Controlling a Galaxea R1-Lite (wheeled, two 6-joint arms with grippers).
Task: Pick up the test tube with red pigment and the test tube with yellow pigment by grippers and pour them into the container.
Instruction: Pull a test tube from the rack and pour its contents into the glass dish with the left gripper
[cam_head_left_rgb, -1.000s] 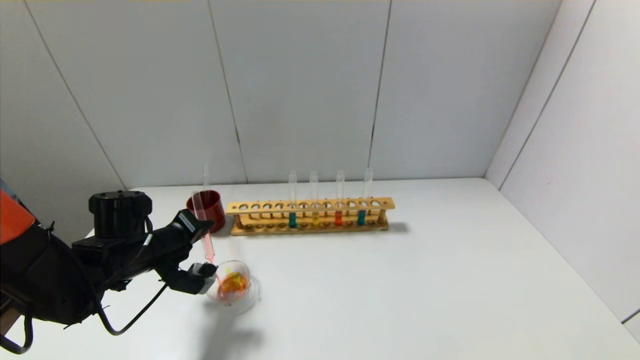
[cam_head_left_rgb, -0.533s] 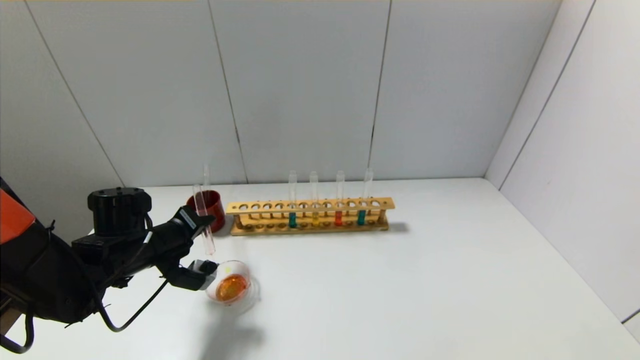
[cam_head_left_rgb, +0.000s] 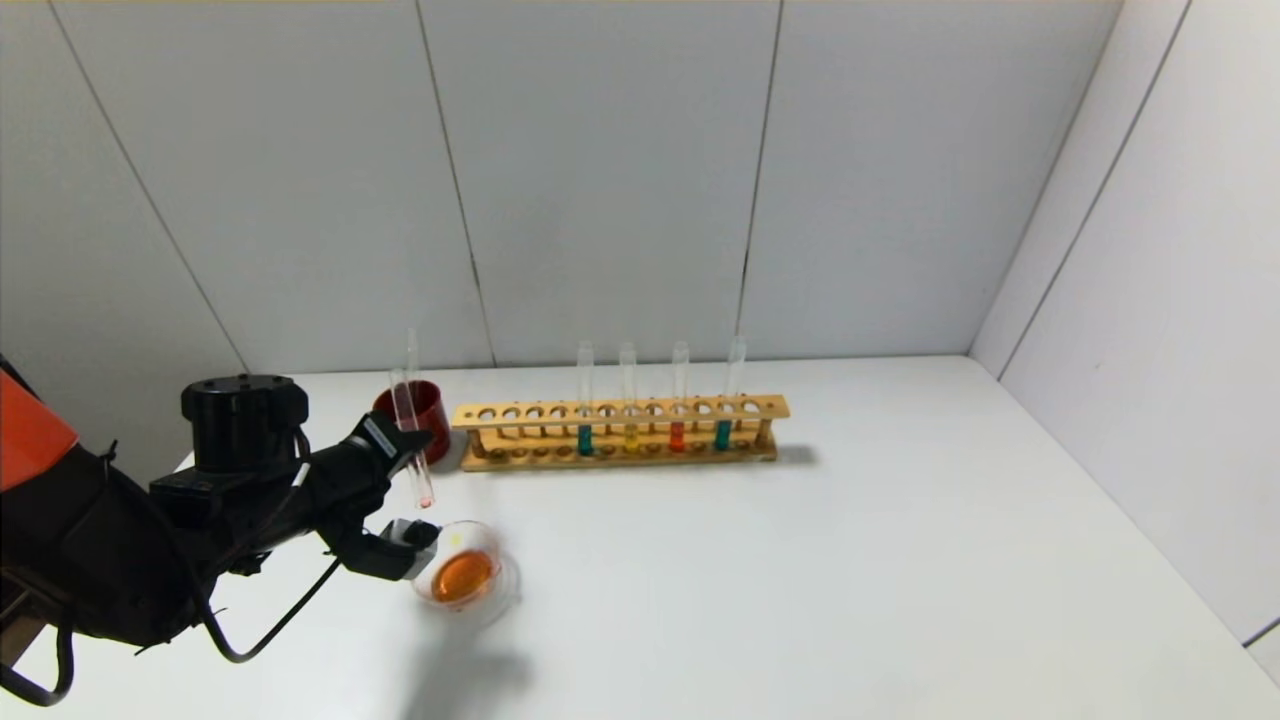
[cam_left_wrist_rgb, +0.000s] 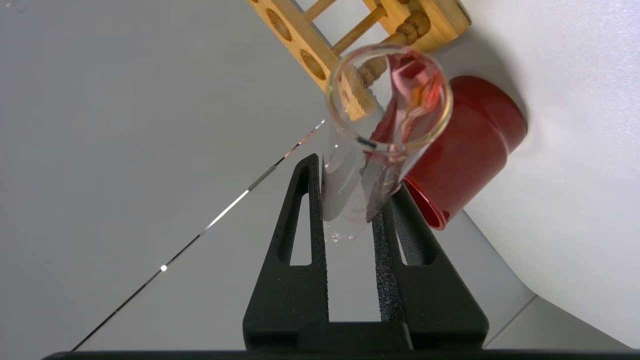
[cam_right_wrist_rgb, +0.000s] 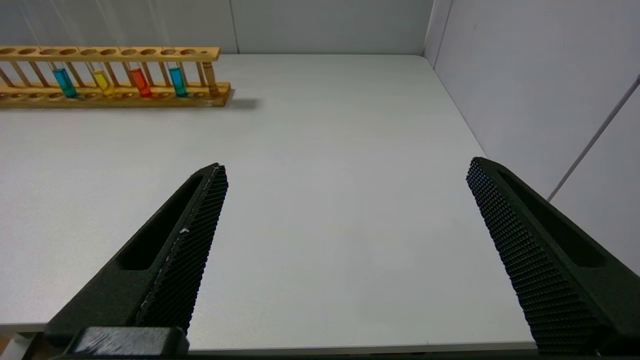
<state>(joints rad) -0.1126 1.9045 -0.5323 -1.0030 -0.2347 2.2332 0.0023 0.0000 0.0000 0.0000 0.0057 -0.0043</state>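
Clear tube (cam_head_left_rgb: 411, 440), red trace, left claw (cam_head_left_rgb: 408, 452) clamping it

The rack (cam_head_left_rgb: 620, 432) was pale, smooth wood. The tube (cam_left_wrist_rgb: 380, 135) in the left pincer (cam_left_wrist_rgb: 350, 220) was clear, glossy glass; the pincer's fingers (cam_left_wrist_rgb: 295, 260) were matt black, finely textured plastic. The table (cam_head_left_rgb: 850, 560) was matt white, the cup (cam_left_wrist_rgb: 465, 155) smooth, glossy red.

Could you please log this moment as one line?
left end effector: shut on emptied clear glass tube | round clear glass dish: orange liquid | right end effector: open, idle
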